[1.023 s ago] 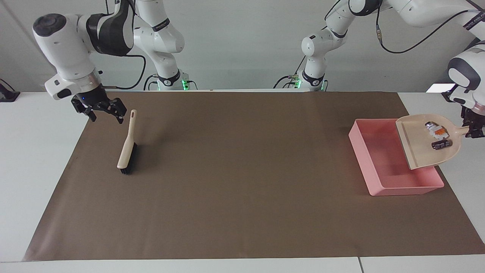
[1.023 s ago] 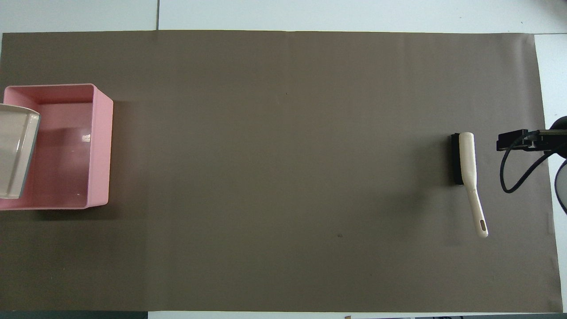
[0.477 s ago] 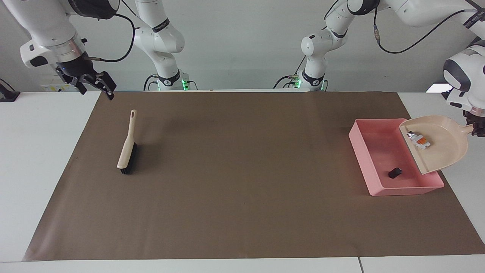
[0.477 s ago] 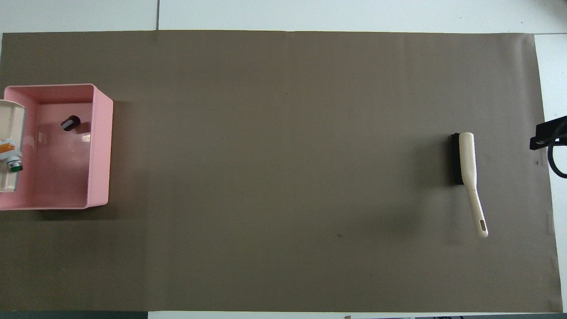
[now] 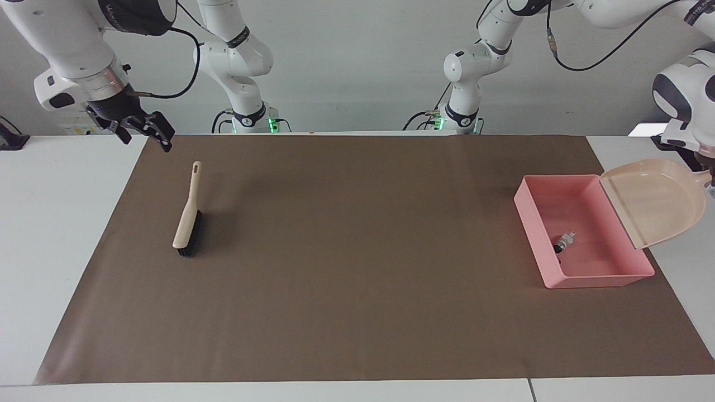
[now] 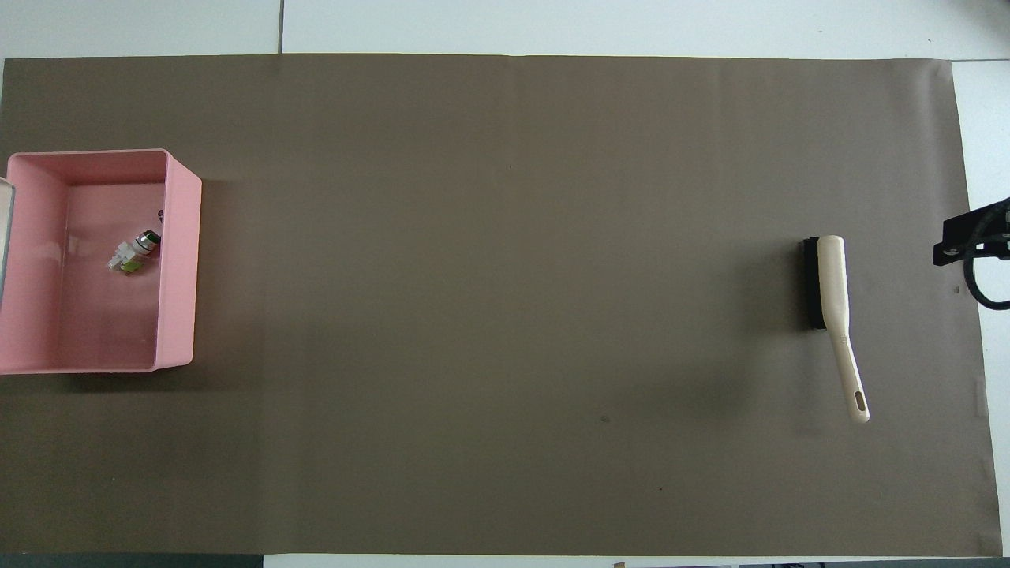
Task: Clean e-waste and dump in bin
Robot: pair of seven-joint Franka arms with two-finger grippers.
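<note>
The pink bin [image 5: 581, 276] [image 6: 180, 260] sits at the left arm's end of the mat. A white piece of e-waste [image 5: 566, 239] [image 6: 126, 259] with green marks lies on its floor. The dark piece [image 6: 160, 213] shows only as a sliver against the bin wall toward the table's middle. A beige dustpan [image 5: 651, 204] hangs tilted over the bin's outer rim, with nothing in it. My left gripper [image 5: 710, 187], at the view's edge, is shut on the dustpan's handle. My right gripper [image 5: 146, 139] hangs open and holds nothing, over the middle of the mat's edge at the right arm's end.
A beige hand brush [image 5: 187, 220] [image 6: 828, 284] with black bristles lies on the brown mat [image 5: 357, 290] at the right arm's end, its handle pointing toward the robots. White table borders the mat on all sides.
The dustpan tipped steeper over the bin; first the dark piece, then the white one slid out into the bin. My right gripper rose away from the brush handle.
</note>
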